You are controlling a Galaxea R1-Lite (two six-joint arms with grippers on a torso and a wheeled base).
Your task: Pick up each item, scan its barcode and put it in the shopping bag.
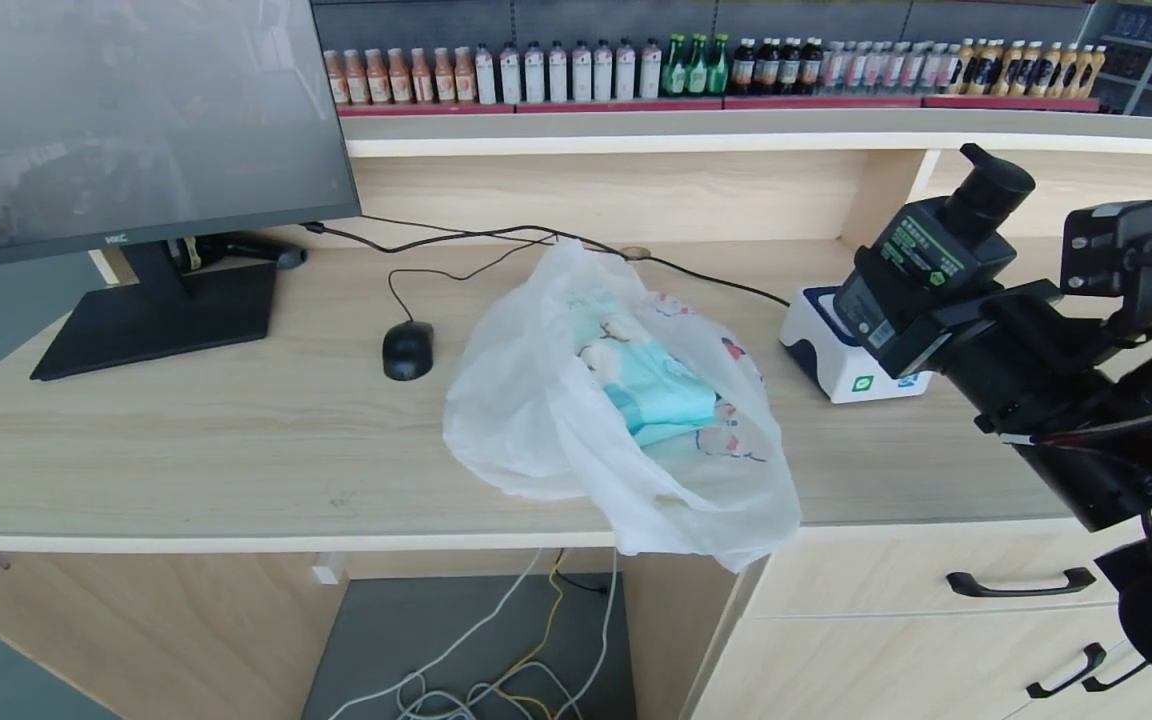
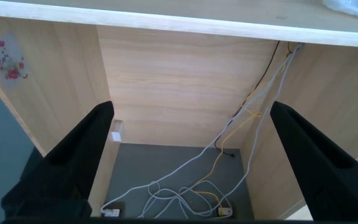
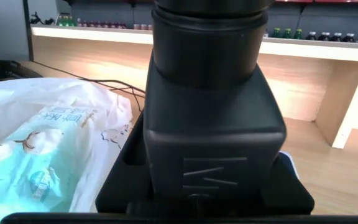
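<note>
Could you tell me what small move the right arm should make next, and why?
Probably present the black pump bottle's barcode to the white and blue scanner close below it. The right gripper is shut on the bottle, and the teal soft package already lies inside the translucent white plastic shopping bag, so the bottle seems next.

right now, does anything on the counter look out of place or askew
The shopping bag lies slumped on its side, one corner hanging over the front edge of the counter. Nothing looks spilled or damaged.
</note>
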